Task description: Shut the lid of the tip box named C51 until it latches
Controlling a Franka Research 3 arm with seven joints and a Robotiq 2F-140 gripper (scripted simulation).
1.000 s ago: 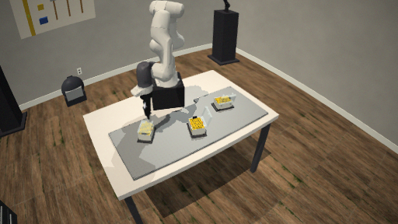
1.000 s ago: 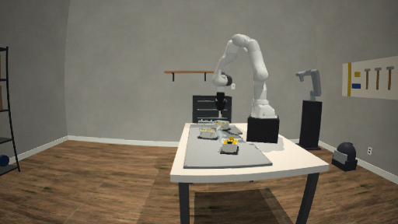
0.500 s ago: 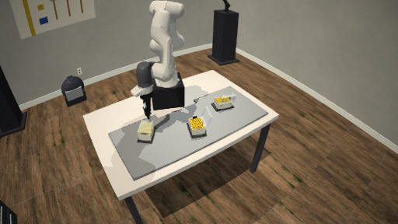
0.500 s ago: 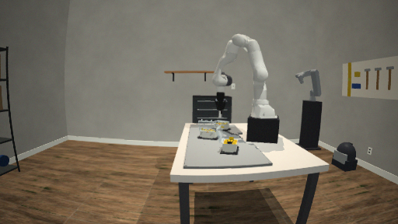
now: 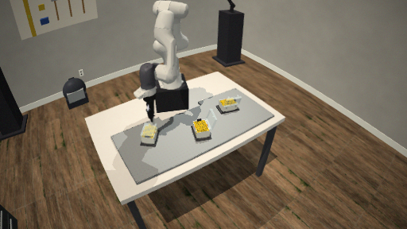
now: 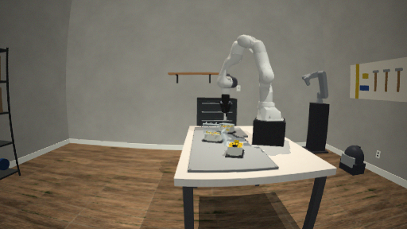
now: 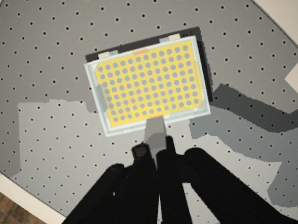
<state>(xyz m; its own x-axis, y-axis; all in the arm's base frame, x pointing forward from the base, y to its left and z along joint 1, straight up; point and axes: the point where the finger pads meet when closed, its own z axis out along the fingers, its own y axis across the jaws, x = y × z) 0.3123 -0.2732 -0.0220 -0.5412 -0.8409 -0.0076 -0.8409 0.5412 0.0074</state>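
Arm (image 5: 167, 44) bent over, tool (image 5: 150, 118) (shut, empty) above tip box (image 5: 149, 133)

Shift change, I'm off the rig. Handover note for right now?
Gripper: shut, holding nothing, hovering above the near edge of one tip box.
That box, at the end of the grey mat, looks closed: its grid shows dimmed under a lid.
Middle box and far box: lids standing open.
IDs unreadable in any view.
Left: confirm the closed box is C51 and latched, then retract.
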